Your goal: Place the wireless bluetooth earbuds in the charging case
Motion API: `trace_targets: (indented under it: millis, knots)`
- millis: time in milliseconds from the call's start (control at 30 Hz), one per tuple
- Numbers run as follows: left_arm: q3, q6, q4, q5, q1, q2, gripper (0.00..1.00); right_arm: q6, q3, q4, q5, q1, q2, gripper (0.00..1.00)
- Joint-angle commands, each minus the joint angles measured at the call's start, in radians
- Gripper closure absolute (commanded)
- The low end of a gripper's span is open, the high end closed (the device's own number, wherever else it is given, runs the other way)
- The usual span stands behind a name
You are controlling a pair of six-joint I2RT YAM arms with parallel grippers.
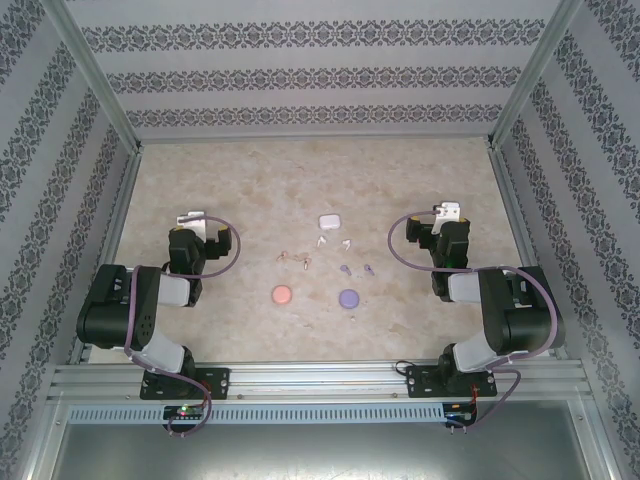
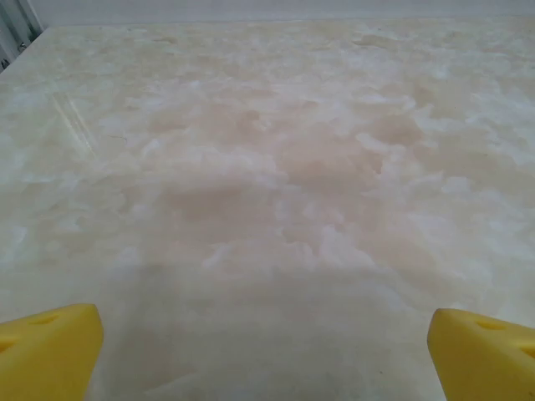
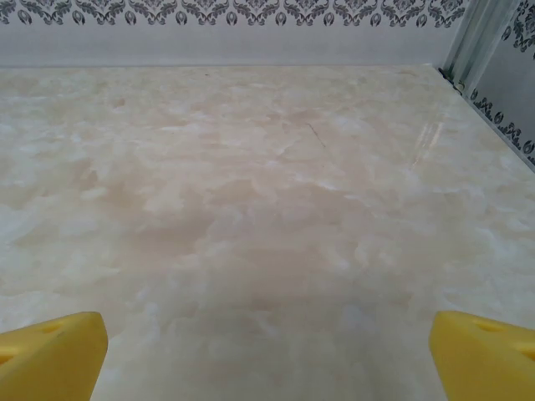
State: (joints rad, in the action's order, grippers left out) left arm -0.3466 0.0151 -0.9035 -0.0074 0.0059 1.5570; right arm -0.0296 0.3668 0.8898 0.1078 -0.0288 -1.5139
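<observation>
Tiny stemmed earbuds lie in pairs mid-table: pinkish earbuds [image 1: 283,256], white earbuds [image 1: 321,241] and purple earbuds [image 1: 345,269]. A white charging case [image 1: 328,221] sits behind them; a pink case [image 1: 282,295] and a purple case [image 1: 348,297] lie nearer the arms. My left gripper [image 1: 192,217] rests far to their left, and my right gripper [image 1: 447,210] far to their right. In the left wrist view the left gripper [image 2: 267,351] is open over bare table, its yellow fingertips [image 2: 50,351] wide apart. The right gripper [image 3: 267,351] stands open the same way, fingertips [image 3: 481,351] apart.
The marble-patterned table [image 1: 230,180] is fenced by patterned walls with metal posts [image 1: 95,75] at the corners. An aluminium rail [image 1: 320,380] carries both arm bases at the near edge. The back wall [image 3: 251,33] stands ahead of the right gripper.
</observation>
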Motion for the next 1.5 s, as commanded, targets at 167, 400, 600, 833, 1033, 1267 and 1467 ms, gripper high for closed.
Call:
trace_targets:
  millis: [167, 400, 600, 833, 1033, 1267, 1467]
  knots:
    - [-0.069, -0.014, 0.079, 0.044, -0.001, 0.003, 0.01, -0.009, 0.011, 0.015, 0.01, -0.004, 0.006, 0.02]
    - [-0.072, -0.012, 0.082, 0.051, 0.002, 0.004, 0.01, -0.009, 0.012, 0.016, 0.009, -0.003, 0.005, 0.02]
    - [-0.078, -0.01, 0.095, 0.055, 0.005, 0.005, 0.01, -0.014, 0.015, 0.009, -0.008, 0.006, 0.005, 0.02]
    - [-0.075, -0.011, 0.088, 0.062, 0.006, 0.003, 0.01, -0.019, 0.009, 0.02, 0.007, 0.005, 0.015, 0.02]
    - [-0.166, 0.007, 0.309, 0.011, 0.006, -0.072, 0.03, -0.063, 0.087, -0.298, 0.139, -0.004, 0.227, 0.02]
    - [-0.261, 0.059, 0.563, -0.024, 0.004, -0.252, 0.03, -0.393, 0.164, -0.591, 0.007, 0.032, 0.46, 0.02]
    - [-0.401, 0.265, 0.817, 0.056, -0.014, -0.381, 0.02, -0.519, 0.225, -0.717, -0.354, 0.019, 0.505, 0.07]
